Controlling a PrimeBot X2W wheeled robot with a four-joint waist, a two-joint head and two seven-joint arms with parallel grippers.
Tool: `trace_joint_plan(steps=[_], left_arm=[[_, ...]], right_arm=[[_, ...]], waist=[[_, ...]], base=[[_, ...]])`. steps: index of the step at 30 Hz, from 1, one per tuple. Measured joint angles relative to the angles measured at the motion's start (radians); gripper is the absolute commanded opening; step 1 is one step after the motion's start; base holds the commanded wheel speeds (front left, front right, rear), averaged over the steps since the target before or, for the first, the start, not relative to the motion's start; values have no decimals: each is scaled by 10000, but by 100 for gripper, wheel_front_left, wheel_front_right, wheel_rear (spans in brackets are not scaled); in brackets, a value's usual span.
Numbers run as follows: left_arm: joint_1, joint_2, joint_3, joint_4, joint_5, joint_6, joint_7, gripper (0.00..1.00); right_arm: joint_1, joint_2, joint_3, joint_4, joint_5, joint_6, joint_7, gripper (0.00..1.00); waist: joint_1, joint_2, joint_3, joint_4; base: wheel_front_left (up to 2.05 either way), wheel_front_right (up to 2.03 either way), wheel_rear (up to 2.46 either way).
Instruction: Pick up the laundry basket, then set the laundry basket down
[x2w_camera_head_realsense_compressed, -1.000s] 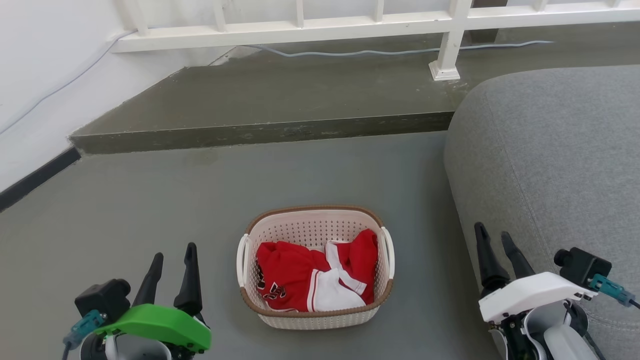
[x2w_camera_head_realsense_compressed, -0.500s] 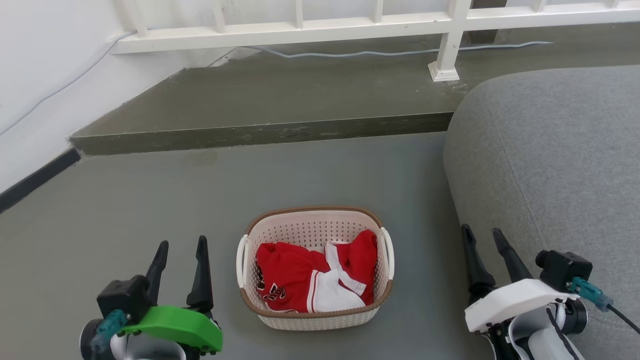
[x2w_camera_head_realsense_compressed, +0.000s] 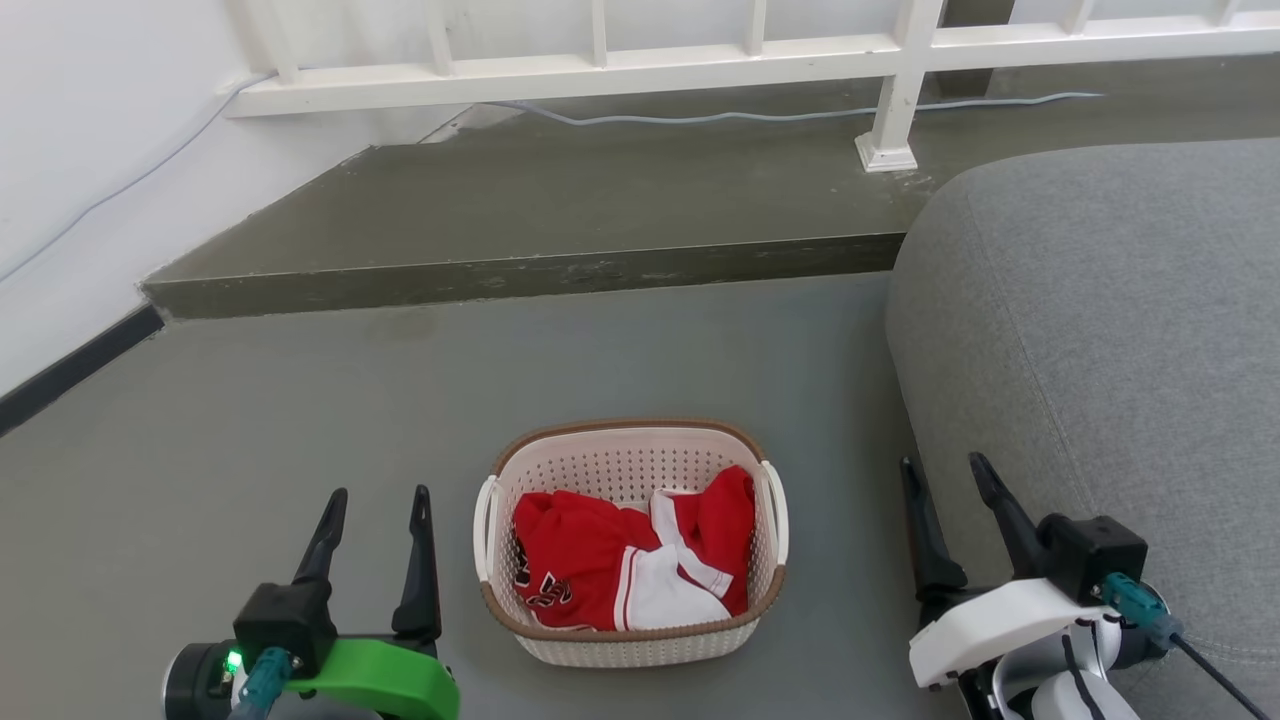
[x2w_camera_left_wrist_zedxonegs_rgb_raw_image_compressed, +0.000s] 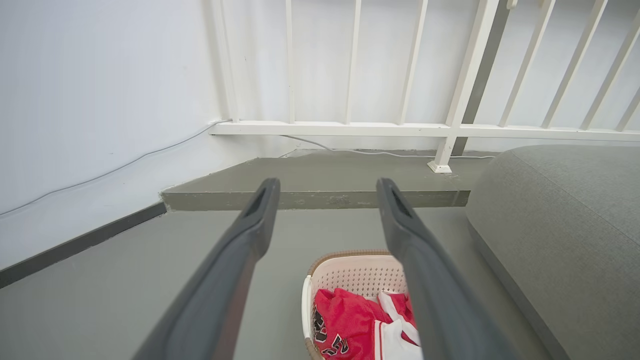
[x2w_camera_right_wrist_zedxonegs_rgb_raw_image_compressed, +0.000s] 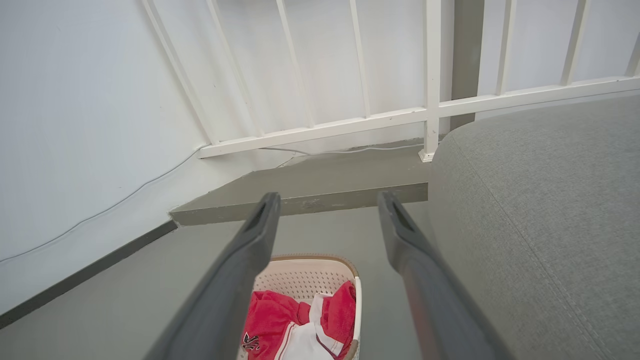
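The laundry basket (x2w_camera_head_realsense_compressed: 610, 455) stands on the grey floor at the bottom centre of the head view, cream-white and perforated with a brown rim and white side handles, holding red and white clothes (x2w_camera_head_realsense_compressed: 625, 565). My left gripper (x2w_camera_head_realsense_compressed: 378, 500) hovers open just left of it, apart from the handle. On the basket's right, my right gripper (x2w_camera_head_realsense_compressed: 945, 470) is open, close to the sofa. The left wrist view shows the laundry basket (x2w_camera_left_wrist_zedxonegs_rgb_raw_image_compressed: 350, 272) low between the open left gripper (x2w_camera_left_wrist_zedxonegs_rgb_raw_image_compressed: 325, 187). The right wrist view shows the laundry basket (x2w_camera_right_wrist_zedxonegs_rgb_raw_image_compressed: 305, 277) under the open right gripper (x2w_camera_right_wrist_zedxonegs_rgb_raw_image_compressed: 325, 200).
A grey sofa (x2w_camera_head_realsense_compressed: 1110, 330) rises on the right, close to my right arm. A raised grey step (x2w_camera_head_realsense_compressed: 520, 270) crosses behind the basket, with a white railing (x2w_camera_head_realsense_compressed: 900, 90) and a cable (x2w_camera_head_realsense_compressed: 760, 115) on it. A white wall (x2w_camera_head_realsense_compressed: 70, 180) stands to the left.
Both grippers have drawn inward toward the basket and lower in the picture. The head view has tilted slightly. The basket rests in the same spot.
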Motion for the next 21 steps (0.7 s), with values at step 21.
trace_joint_plan(steps=[21], left_arm=[[134, -15, -174, -295, 1143, 180, -359, 100]], right_arm=[[163, 4, 263, -334, -1331, -171, -324, 100]], waist=[[0, 0, -74, -7]], base=[[0, 0, 0]])
